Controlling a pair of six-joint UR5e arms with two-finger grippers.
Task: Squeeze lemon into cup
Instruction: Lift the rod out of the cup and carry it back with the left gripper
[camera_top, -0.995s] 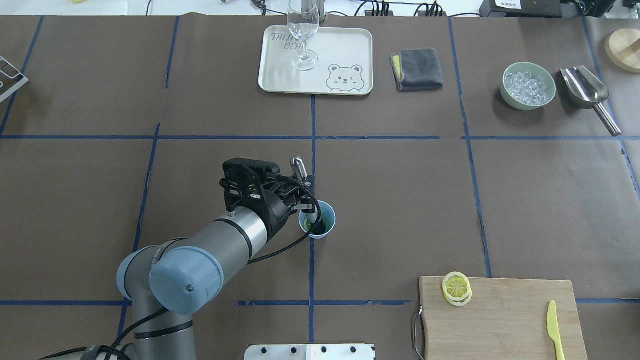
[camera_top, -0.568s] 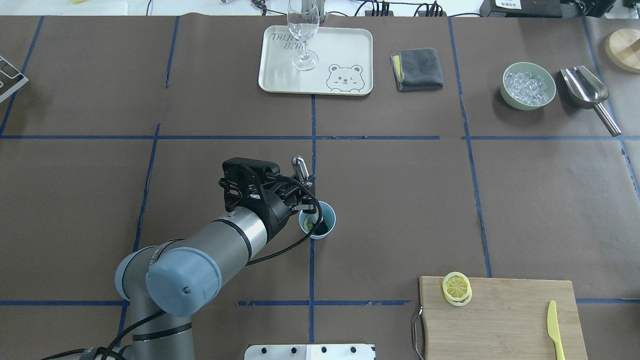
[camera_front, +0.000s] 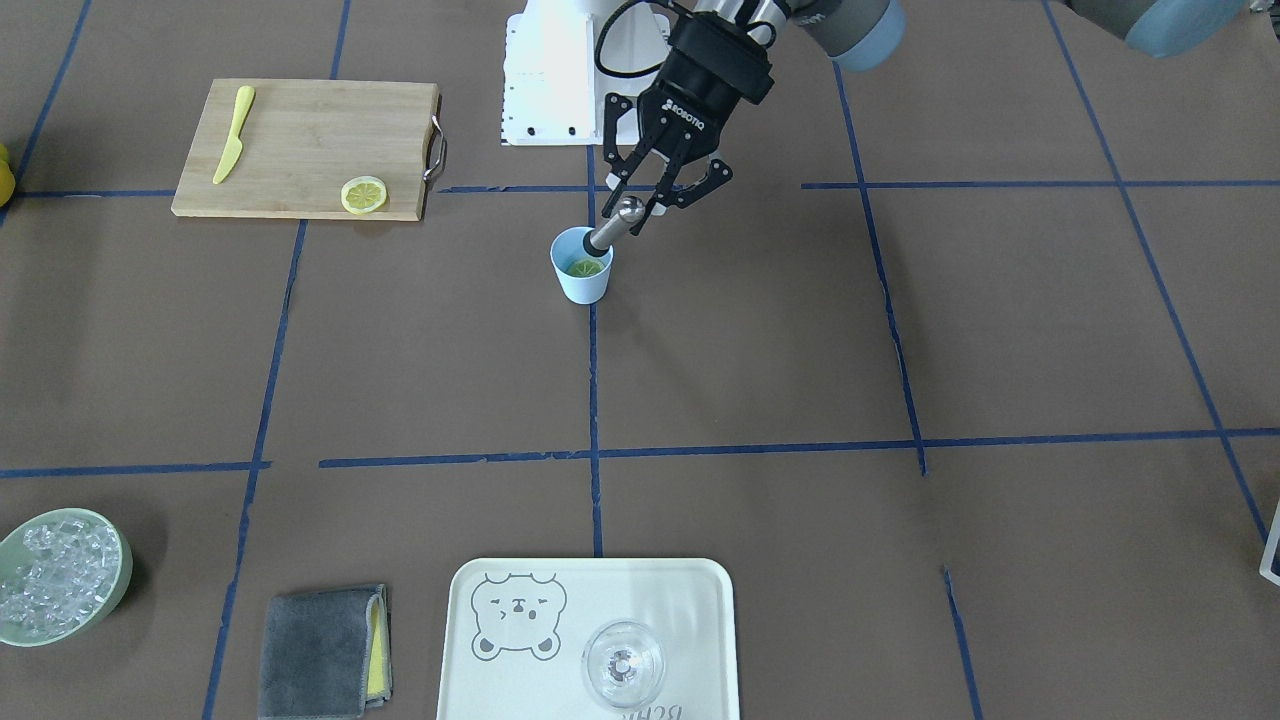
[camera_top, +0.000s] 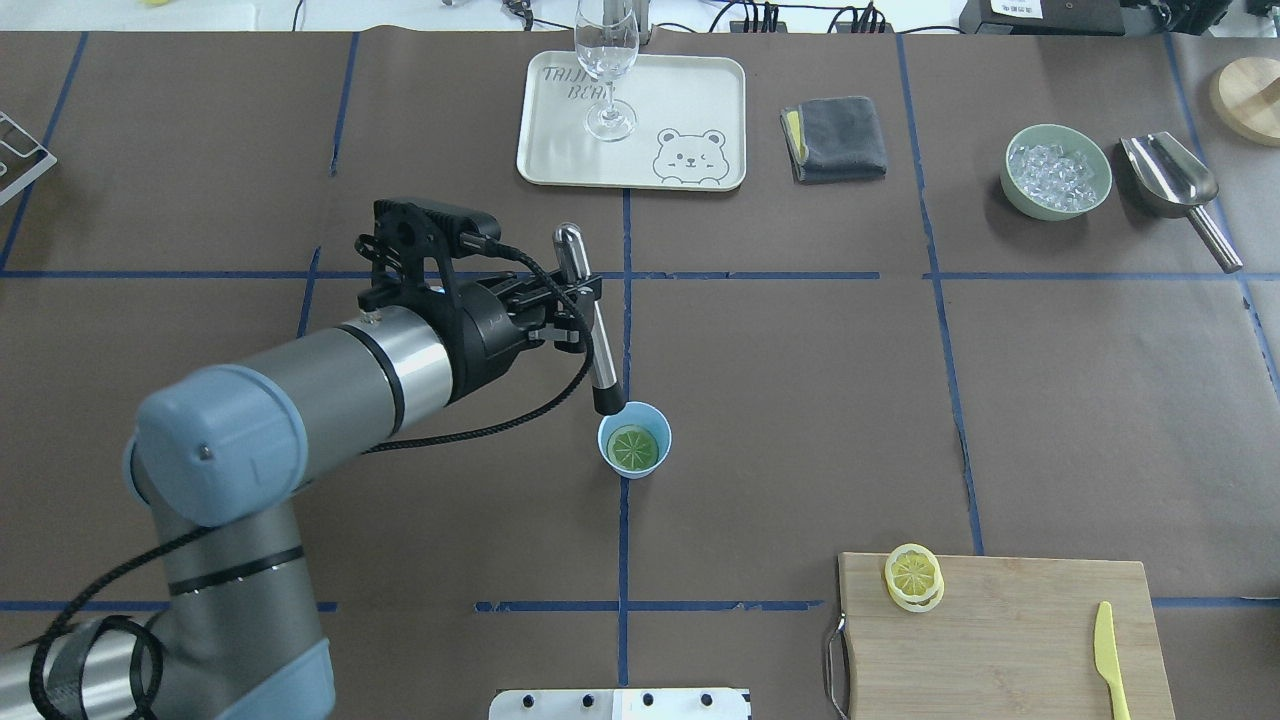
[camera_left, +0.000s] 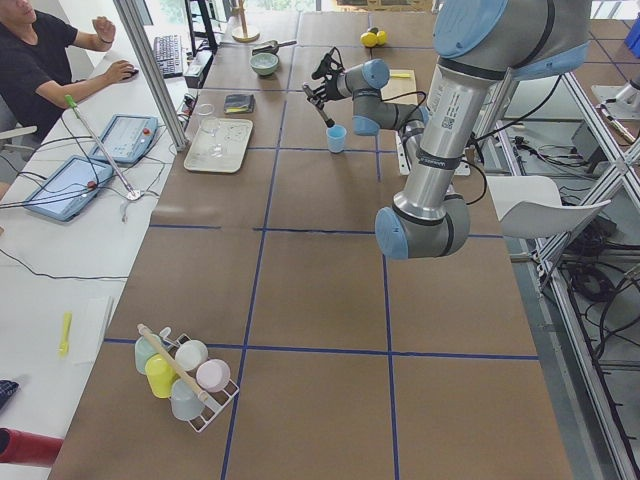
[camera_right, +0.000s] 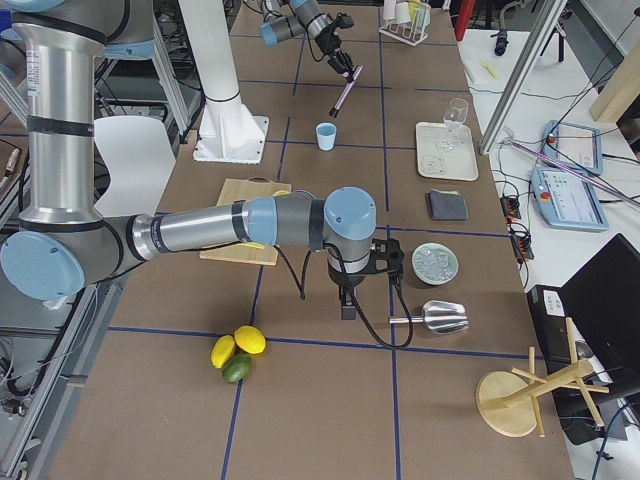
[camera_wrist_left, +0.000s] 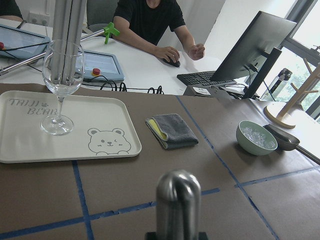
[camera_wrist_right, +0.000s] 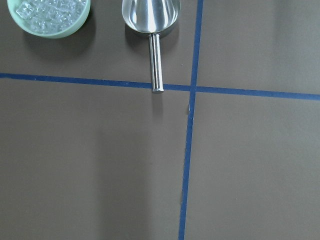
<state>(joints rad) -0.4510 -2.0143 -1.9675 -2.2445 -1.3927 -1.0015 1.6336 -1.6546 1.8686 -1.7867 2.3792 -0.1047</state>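
Observation:
The light-blue cup (camera_top: 604, 441) stands near the table's middle, and it also shows in the front view (camera_front: 582, 286). A lemon slice (camera_top: 633, 448) lies flat inside it and looks greenish. My left gripper (camera_top: 576, 306) is shut on a steel muddler (camera_top: 592, 330) with a black tip. The muddler is tilted, and its tip hangs just above the cup's far-left rim. Lemon slices (camera_top: 913, 577) lie on the cutting board (camera_top: 1010, 640). My right gripper (camera_right: 346, 298) hangs over the table near the ice scoop. I cannot tell whether it is open or shut.
A yellow plastic knife (camera_top: 1108, 660) lies on the board. At the far side are a tray (camera_top: 690, 100) with a clear glass (camera_top: 606, 60), a grey cloth (camera_top: 833, 138), a green bowl of ice (camera_top: 1057, 170) and a steel scoop (camera_top: 1170, 180).
My left arm has lifted the muddler out of the cup and drawn it up and to the far left. The lemon slice in the cup is now uncovered.

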